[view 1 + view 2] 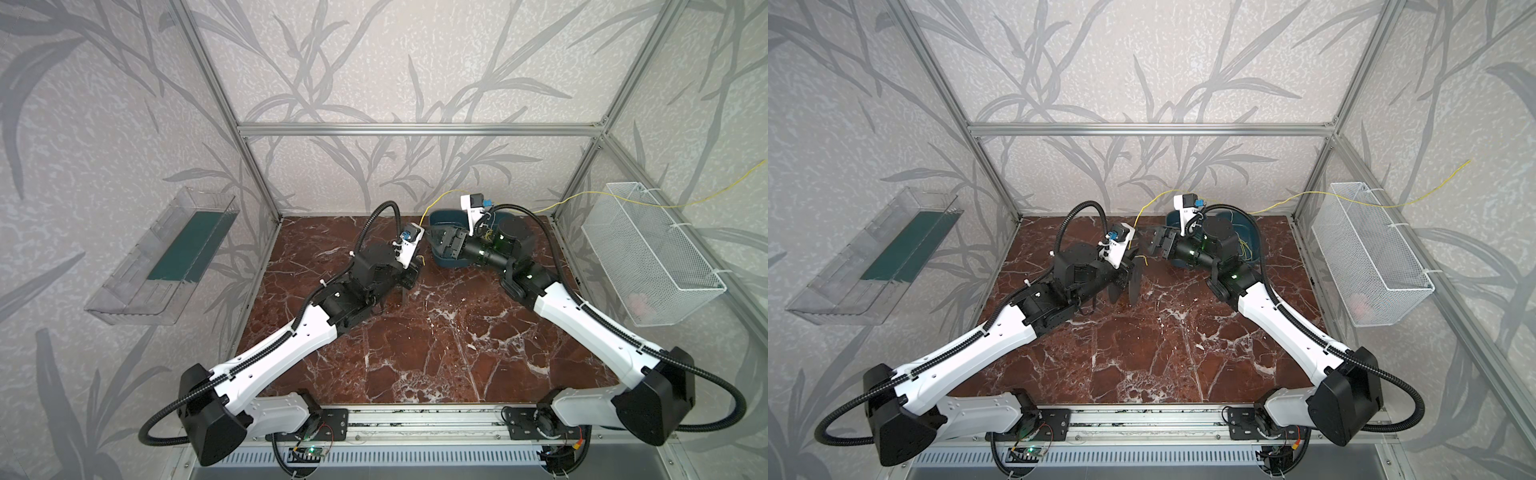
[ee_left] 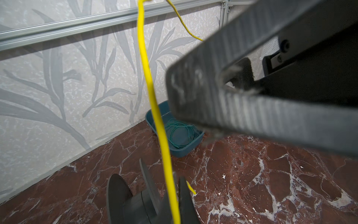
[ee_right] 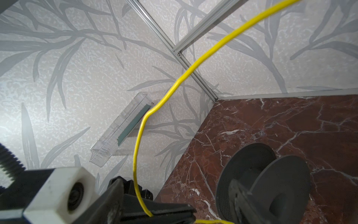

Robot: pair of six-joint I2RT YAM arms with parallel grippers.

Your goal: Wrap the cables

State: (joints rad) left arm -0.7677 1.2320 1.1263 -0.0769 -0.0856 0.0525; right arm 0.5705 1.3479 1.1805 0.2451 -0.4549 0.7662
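A thin yellow cable (image 2: 150,87) rises from my left gripper (image 2: 174,184), which is shut on it; a short end (image 2: 191,190) pokes out past the fingers. In both top views the cable (image 1: 1154,198) arcs back over the blue tray and runs right toward the basket. A dark grey spool (image 2: 124,197) stands on the table right beside the left gripper (image 1: 1136,264). My right gripper (image 1: 1158,243) faces the left one, jaws open. In the right wrist view its fingers straddle the left gripper (image 3: 153,215), with the spool (image 3: 261,174) behind.
A blue tray (image 2: 186,151) at the back wall holds a coil of green wire (image 2: 180,131). A white wire basket (image 1: 652,257) hangs on the right wall, with the cable passing over it. A clear plastic bin (image 1: 162,257) hangs on the left wall. The tabletop is red marble.
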